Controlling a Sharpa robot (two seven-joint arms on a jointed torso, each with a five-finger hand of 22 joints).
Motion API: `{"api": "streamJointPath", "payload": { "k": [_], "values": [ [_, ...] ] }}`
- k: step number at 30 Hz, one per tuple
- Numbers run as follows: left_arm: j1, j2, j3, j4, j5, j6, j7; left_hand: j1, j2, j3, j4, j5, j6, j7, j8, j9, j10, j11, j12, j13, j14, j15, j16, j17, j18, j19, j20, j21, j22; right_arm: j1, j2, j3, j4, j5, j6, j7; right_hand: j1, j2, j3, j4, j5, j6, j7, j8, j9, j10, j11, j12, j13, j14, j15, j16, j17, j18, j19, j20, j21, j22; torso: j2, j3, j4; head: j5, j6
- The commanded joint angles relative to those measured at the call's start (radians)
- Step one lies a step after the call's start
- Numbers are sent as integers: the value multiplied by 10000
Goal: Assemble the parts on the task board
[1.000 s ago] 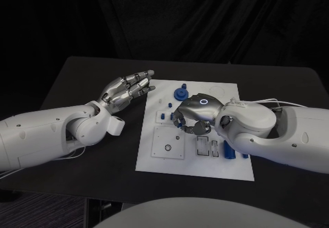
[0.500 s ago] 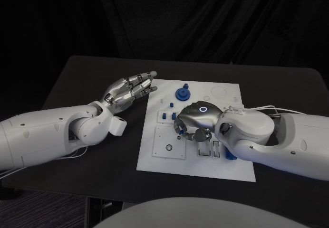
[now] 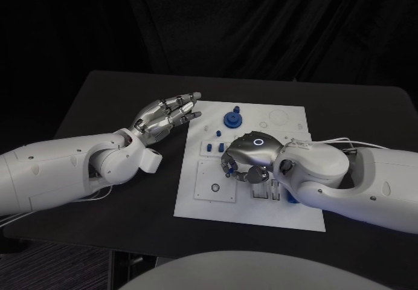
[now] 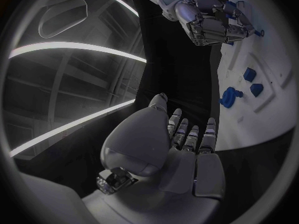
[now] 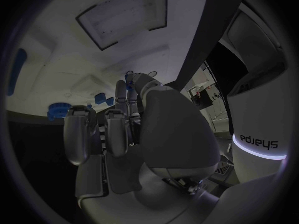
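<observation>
The white task board [image 3: 248, 212] lies in the middle of the black table. My right hand [image 3: 246, 161] hovers low over the board's middle with its fingers curled down, pinching a small blue part [image 5: 129, 86] at the fingertips. The same hand [image 4: 209, 22] and its blue part [image 4: 256, 33] show in the left wrist view. A round blue part [image 3: 232, 119] stands near the board's far edge, with two small blue pieces [image 3: 214, 147] below it. My left hand [image 3: 165, 118] floats left of the board, fingers apart, holding nothing.
A long blue part [image 3: 288, 196] lies on the board beside my right forearm. A square recessed plate [image 3: 213, 181] sits on the board's left half. Bare black table [image 3: 104, 96] surrounds the board.
My right hand has moved only slightly toward me, still over the board's middle. The left hand has barely shifted.
</observation>
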Motion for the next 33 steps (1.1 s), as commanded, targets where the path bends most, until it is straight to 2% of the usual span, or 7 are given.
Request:
{"api": "streamJointPath", "payload": {
  "k": [1, 6, 33],
  "values": [
    [-15, 12, 8, 29, 47, 176, -6, 1, -8, 8, 67, -16, 20, 29, 47, 11, -6, 40, 0, 11, -5, 45, -15, 4, 185, -84, -25, -39, -20, -31, 7, 6, 57, -104, 3, -143, -69, 31, -21, -61, -39, 194, 127, 2, 17, 99, 5, -37, -13, 821, -22, -37, 1847, -87, 508, -21, -44, 2229, -8, -3, 16, 7, -2],
    [-17, 26, 8, 47, 47, 209, -51, 1, -8, 8, 67, -16, 20, 29, 47, 11, -6, 40, 0, 11, -5, 45, -15, 4, 185, -84, -25, -39, -20, -33, 0, 6, 32, -104, 125, -208, -70, 34, -19, -62, -28, 203, 123, -4, 14, 109, 1, -42, -15, 819, -24, -46, 1836, -87, 508, -23, -44, 2229, -20, -8, -5, 23, -2],
    [-60, 89, 8, -126, 47, 297, -133, 16, -11, 22, 65, -6, 27, 41, 51, 15, -10, 62, 5, 12, 8, 81, -1, 9, 184, -89, -13, -41, -22, -155, 115, 5, -79, -104, 234, -160, -159, 24, -41, -21, -23, 176, 121, -114, -34, 137, 10, -115, -44, 796, -25, -119, 1757, -66, 468, -29, -131, 2200, -24, -7, 5, 20, -2]
  ]
}}
